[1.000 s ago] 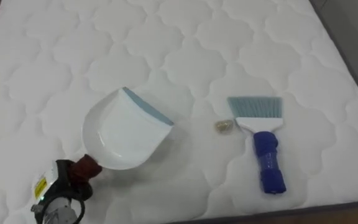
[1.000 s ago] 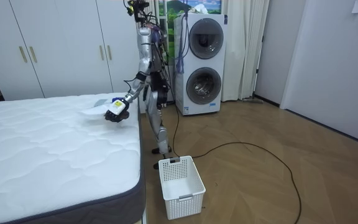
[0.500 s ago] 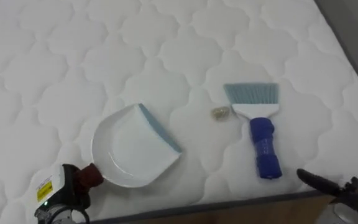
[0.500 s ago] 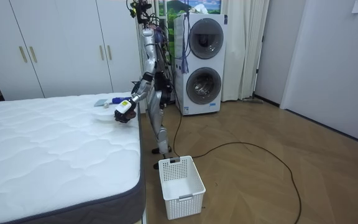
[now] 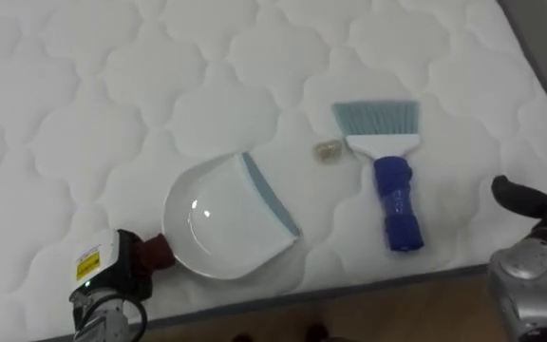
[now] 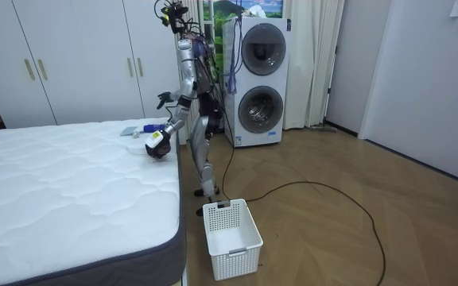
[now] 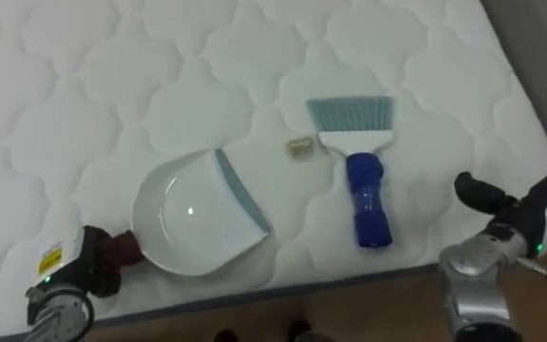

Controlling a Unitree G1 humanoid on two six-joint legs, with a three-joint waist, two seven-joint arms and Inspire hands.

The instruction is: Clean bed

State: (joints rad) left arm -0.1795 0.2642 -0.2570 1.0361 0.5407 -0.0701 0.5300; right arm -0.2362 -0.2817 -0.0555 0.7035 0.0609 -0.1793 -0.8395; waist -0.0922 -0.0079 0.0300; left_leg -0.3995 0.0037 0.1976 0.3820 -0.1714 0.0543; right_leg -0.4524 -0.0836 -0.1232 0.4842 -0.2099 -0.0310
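A white dustpan with a blue-grey lip lies low over the white quilted mattress, near its front edge. My left hand is at the lower left, shut on the dustpan's dark red handle. To the right, a brush with a blue handle and pale blue bristles lies flat, bristles pointing away from me. A small beige scrap sits between the pan's lip and the bristles. My right hand reaches in from the lower right, open, just right of the brush handle and not touching it.
The mattress's dark front edge runs just below the brush. In the room view I stand at the bed's corner. A white basket is on the wooden floor, stacked washing machines are behind me, and wardrobes line the wall.
My left hand has drawn the dustpan closer to the brush and the bed's edge. My right hand has come into view from the lower right. The camera has shifted as well.
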